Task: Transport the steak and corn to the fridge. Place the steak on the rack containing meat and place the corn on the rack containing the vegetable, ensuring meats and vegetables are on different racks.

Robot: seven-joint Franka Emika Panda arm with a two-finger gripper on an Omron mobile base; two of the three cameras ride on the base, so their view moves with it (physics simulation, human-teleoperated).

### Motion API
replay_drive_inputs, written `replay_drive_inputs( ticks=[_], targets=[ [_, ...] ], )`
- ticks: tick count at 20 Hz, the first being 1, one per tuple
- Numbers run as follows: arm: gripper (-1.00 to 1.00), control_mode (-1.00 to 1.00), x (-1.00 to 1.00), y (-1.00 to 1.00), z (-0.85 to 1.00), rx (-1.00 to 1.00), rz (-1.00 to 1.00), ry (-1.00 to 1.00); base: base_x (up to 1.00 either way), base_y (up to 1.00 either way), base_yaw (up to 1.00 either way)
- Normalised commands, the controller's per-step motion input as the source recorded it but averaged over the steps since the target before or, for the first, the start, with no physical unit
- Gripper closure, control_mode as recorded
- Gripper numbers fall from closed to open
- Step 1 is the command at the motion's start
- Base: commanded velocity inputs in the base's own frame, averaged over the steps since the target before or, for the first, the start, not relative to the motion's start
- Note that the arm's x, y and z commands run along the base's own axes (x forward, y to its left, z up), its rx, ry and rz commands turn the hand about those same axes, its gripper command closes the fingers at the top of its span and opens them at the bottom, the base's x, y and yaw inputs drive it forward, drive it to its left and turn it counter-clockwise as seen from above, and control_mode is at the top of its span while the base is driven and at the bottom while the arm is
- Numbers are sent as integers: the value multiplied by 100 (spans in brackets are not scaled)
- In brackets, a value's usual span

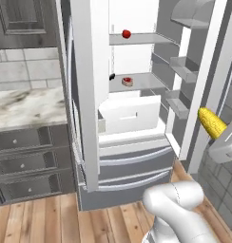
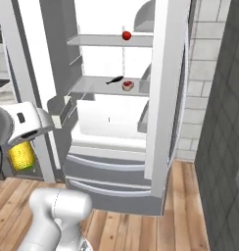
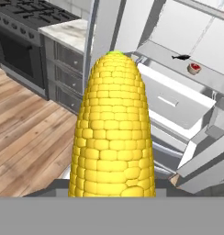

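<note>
The fridge stands open, white inside. My gripper is shut on the corn, a bright yellow cob held out in front of the fridge, off to its open right door. The cob also hangs below my hand as corn, and rises up the middle of the hand view as corn, hiding my fingertips. The steak lies on the lower rack, steak, steak. The round red vegetable sits on the upper rack, vegetable.
A small dark object lies next to the steak. Below the racks is a white drawer. Open fridge doors flank the inside. A marble counter over dark drawers stands left, a stove beyond, wooden floor below.
</note>
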Motion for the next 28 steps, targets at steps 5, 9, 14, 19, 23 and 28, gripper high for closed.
replay_drive_inputs(
  ticks=[5, 9, 14, 19, 23, 28],
  targets=[
    [100, 100, 0, 0, 0, 0, 0, 0, 14, -36, 18],
    [100, 100, 0, 0, 0, 0, 0, 0, 36, -32, -3],
    [100, 100, 0, 0, 0, 0, 0, 0, 82, -2, -1],
    [100, 100, 0, 0, 0, 0, 0, 0, 91, -8, 0],
    [100, 100, 0, 0, 0, 0, 0, 0, 100, -1, 0],
    [100, 100, 0, 0, 0, 0, 0, 0, 100, 0, 0]
  ],
)
